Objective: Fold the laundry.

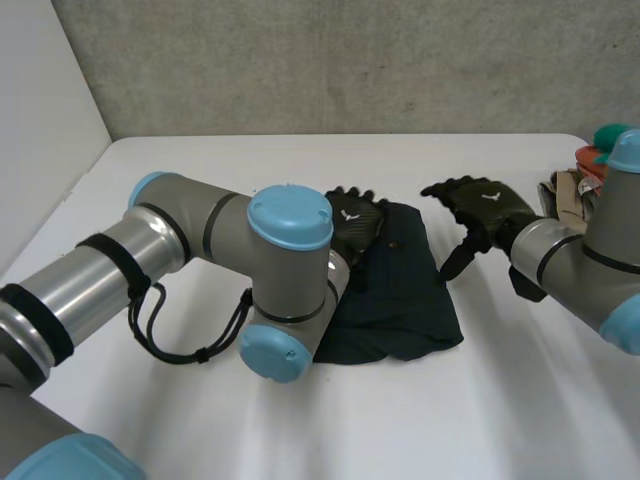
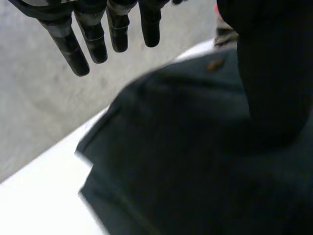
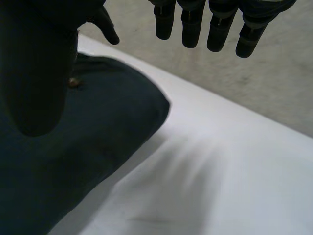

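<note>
A dark navy garment (image 1: 405,295) lies flat in the middle of the white table (image 1: 200,180). My left hand (image 1: 355,225) rests over its far left part, fingers straight and holding nothing. In the left wrist view those fingers (image 2: 90,39) hover above the garment (image 2: 186,147). My right hand (image 1: 487,205) floats open just right of the garment's far right corner, thumb pointing down. The right wrist view has its fingers (image 3: 195,24) spread above the bare table (image 3: 220,171), with the garment (image 3: 73,147) beside the thumb.
A heap of other clothes (image 1: 572,192) sits at the table's right edge, with a red and green thing (image 1: 603,145) behind it. My left arm's wrist (image 1: 285,290) covers the garment's left side. A grey wall stands behind the table.
</note>
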